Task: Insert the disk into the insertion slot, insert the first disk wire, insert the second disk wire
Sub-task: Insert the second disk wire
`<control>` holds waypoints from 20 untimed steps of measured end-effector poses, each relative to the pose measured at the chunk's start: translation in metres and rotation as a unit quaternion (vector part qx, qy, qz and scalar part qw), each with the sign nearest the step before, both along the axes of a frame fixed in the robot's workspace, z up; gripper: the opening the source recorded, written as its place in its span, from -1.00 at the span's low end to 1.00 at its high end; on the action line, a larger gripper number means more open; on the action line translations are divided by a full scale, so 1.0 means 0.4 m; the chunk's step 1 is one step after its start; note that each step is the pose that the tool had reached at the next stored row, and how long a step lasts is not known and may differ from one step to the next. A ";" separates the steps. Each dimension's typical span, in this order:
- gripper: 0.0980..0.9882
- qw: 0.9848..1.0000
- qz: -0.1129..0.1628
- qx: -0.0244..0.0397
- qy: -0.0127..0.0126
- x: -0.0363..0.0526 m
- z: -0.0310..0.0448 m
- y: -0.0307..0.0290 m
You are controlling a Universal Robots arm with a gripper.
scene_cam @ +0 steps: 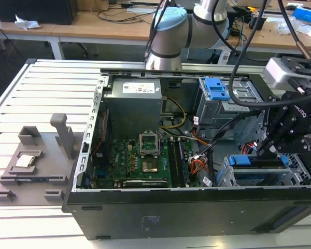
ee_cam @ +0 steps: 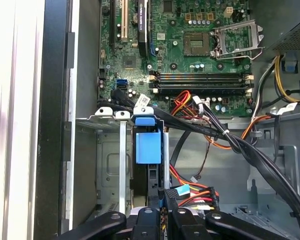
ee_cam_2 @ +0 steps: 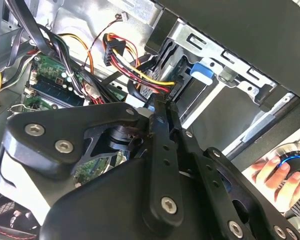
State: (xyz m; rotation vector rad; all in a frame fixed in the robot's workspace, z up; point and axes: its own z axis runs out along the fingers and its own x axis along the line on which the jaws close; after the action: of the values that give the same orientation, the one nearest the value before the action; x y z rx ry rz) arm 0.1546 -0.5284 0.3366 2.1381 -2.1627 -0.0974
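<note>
The disk (ee_cam: pixel 148 147), in its bright blue carrier, sits inside the insertion slot (ee_cam: pixel 107 165), a silver sheet-metal cage at the case's front corner. In the exterior view the disk (scene_cam: pixel 259 162) lies in that cage (scene_cam: pixel 225 176) at the lower right, with my gripper (scene_cam: pixel 264 150) right above it. In both wrist views my gripper (ee_cam: pixel 167 195) (ee_cam_2: pixel 162 106) is shut at the disk's end, its tips pinching a disk wire plug (ee_cam_2: pixel 172 92) with red, yellow and black leads. Beside the tips lies a blue plug (ee_cam: pixel 182 190) on a red lead.
Thick black cable bundles (ee_cam: pixel 240 150) cross from the motherboard (scene_cam: pixel 140 161) toward the cage. A second drive bay with a blue latch (scene_cam: pixel 217 91) stands at the back. A grey fixture (scene_cam: pixel 36 161) lies on the table (scene_cam: pixel 31 98). A person's hand (ee_cam_2: pixel 275 172) rests outside the case.
</note>
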 end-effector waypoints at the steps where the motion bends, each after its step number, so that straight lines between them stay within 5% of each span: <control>1: -0.85 1.000 0.000 0.000 0.000 0.000 -0.001 0.000; 12: -0.83 1.000 0.000 0.000 0.000 0.000 -0.010 -0.003; 14: -0.68 1.000 0.000 0.000 0.000 0.000 -0.010 -0.004; 18: -0.68 1.000 0.000 0.000 0.000 0.000 0.023 -0.004; 20: -0.68 1.000 0.000 0.000 0.000 -0.007 0.024 -0.004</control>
State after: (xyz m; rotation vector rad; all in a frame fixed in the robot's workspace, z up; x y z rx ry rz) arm 0.1517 -0.5299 0.3462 2.1384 -2.1629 -0.0970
